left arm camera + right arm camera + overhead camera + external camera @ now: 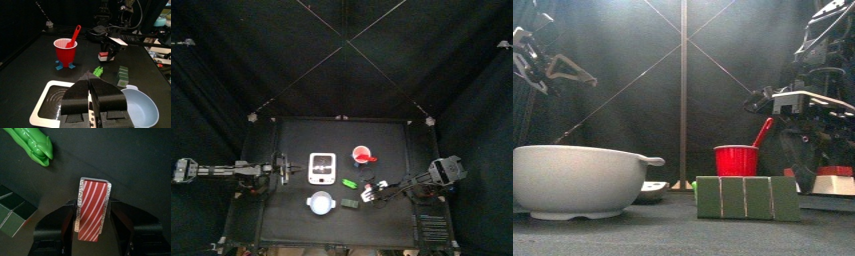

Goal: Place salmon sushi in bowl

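The salmon sushi point(93, 208), a small white block with a red-and-white striped top, is held just above the black table. My right gripper point(93, 202) holds it, with one jaw on each side of the block. The left wrist view shows the same sushi point(103, 56) in the right gripper point(107, 49). The front view shows the sushi point(831, 181) at the far right. The pale blue-white bowl point(321, 204) sits near the table's front edge, to the left of the sushi point(370, 187). My left gripper point(91, 76) is slightly open and hovers at the table's left side.
A white toy stove with a dark, squarish cooktop lies beside the left gripper. A red cup point(65, 50) with a red spoon stands at the back. A bright green pea pod point(35, 145) and dark green blocks point(125, 76) lie close to the sushi.
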Robot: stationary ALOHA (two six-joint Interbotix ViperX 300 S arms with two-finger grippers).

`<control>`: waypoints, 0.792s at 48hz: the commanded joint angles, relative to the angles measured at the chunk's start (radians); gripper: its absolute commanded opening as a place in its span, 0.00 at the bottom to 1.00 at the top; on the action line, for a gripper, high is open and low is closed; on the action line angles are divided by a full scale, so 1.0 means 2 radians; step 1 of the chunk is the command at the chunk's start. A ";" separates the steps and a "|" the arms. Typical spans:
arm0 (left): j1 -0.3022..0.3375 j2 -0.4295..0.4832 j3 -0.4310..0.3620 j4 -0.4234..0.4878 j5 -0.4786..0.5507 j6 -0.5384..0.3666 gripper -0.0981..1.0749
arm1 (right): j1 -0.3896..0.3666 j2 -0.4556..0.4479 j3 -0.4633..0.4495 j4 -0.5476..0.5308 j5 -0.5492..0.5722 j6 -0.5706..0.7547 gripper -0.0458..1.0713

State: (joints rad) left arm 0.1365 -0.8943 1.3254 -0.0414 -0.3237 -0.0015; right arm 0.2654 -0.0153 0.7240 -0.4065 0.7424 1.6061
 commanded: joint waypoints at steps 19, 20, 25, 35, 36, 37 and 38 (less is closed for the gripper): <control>0.003 0.002 -0.006 -0.001 -0.005 0.001 0.36 | -0.002 -0.008 -0.081 -0.179 -0.067 -0.001 0.51; 0.003 0.001 -0.006 -0.001 -0.005 0.001 0.36 | -0.002 -0.007 -0.084 -0.187 -0.074 -0.001 0.51; 0.003 0.001 -0.005 -0.001 -0.005 0.001 0.36 | -0.006 0.006 -0.102 -0.224 -0.108 -0.001 0.51; 0.003 0.001 -0.006 -0.001 -0.005 0.001 0.36 | -0.012 0.044 -0.146 -0.311 -0.179 0.000 0.51; 0.004 0.001 -0.006 -0.001 -0.005 0.001 0.36 | -0.012 0.049 -0.151 -0.320 -0.182 0.000 0.51; 0.003 0.001 -0.006 -0.001 -0.005 0.001 0.36 | -0.012 0.054 -0.156 -0.328 -0.185 0.000 0.51; 0.003 0.001 -0.006 -0.001 -0.005 0.000 0.36 | -0.012 0.057 -0.161 -0.335 -0.187 0.000 0.51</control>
State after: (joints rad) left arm 0.1396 -0.8943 1.3254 -0.0414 -0.3237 -0.0015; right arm 0.2485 0.0936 0.4633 -1.0078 0.4004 1.6061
